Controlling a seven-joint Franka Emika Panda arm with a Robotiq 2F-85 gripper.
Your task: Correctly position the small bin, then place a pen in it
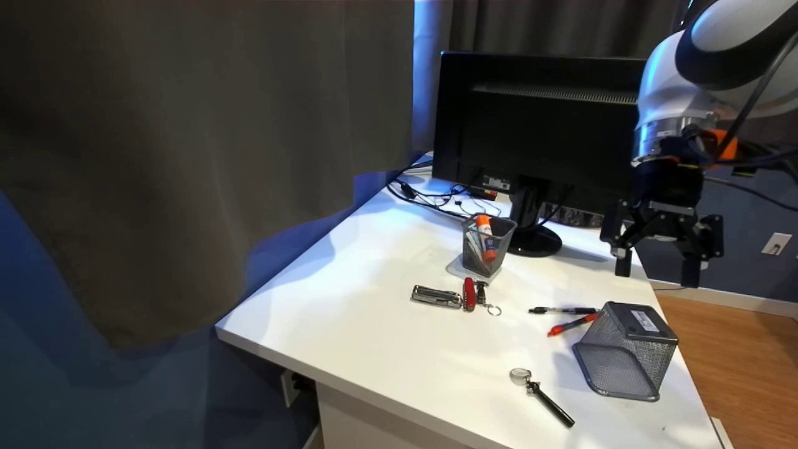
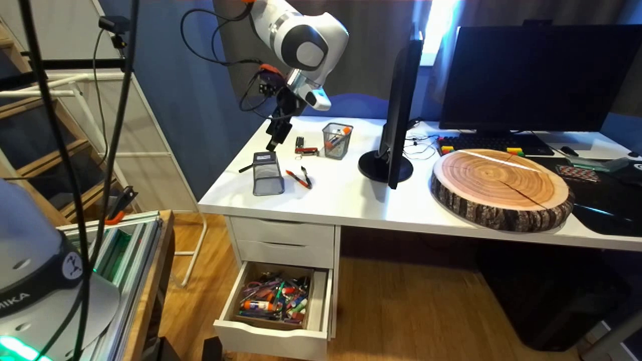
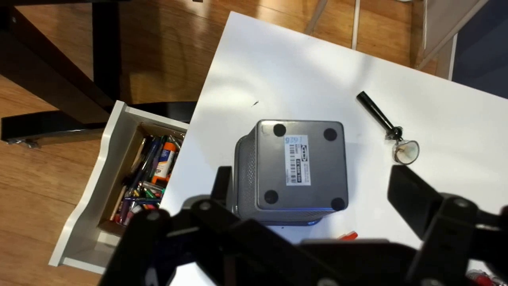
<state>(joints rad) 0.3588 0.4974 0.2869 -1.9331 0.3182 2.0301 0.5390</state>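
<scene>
The small bin (image 3: 301,165) is grey mesh and stands upside down on the white desk. Its labelled base faces up and its rim is down, as both exterior views show (image 1: 648,321) (image 2: 268,175). My gripper (image 3: 309,174) is open and empty above it, fingers pointing down (image 1: 656,268). In the wrist view the bin shows between the fingers, nearer the left one. A black pen (image 1: 564,310) and a red pen (image 1: 572,325) lie beside the bin; both also show in an exterior view, the red one (image 2: 297,179) and the black one (image 2: 306,176). The wrist view shows only a red pen end (image 3: 348,236).
Another mesh bin (image 1: 474,262) stands upright holding a glue stick. A multitool (image 1: 436,296), a red pocket knife (image 1: 469,294) and a black-handled tool (image 1: 548,402) lie on the desk. A monitor (image 2: 398,110) stands behind. A drawer (image 2: 273,341) full of pens is open below.
</scene>
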